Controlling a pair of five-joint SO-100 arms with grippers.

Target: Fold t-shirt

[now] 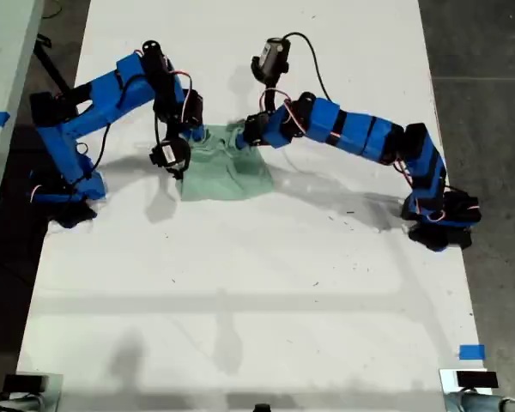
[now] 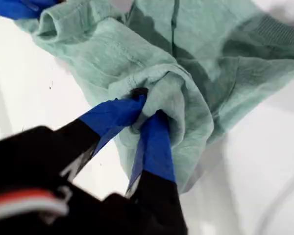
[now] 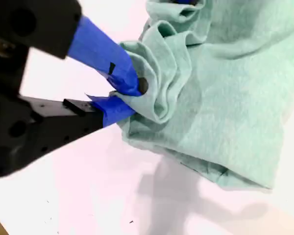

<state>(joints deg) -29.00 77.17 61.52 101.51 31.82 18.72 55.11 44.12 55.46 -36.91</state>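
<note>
The white worktop (image 1: 240,283) has the t-shirt (image 1: 227,172) lying bunched up near its far end in the exterior view, between the two arms, so I'd say we're mid-fold with both top corners gathered. My first tool (image 2: 144,110) is clenched on a wad of the cloth and my second tool (image 3: 125,95) is pinching a pleated edge too. Next move probably calls for drawing both corners out away from the rest of the shirt, then letting go; no logos or writing readable anywhere.
</note>
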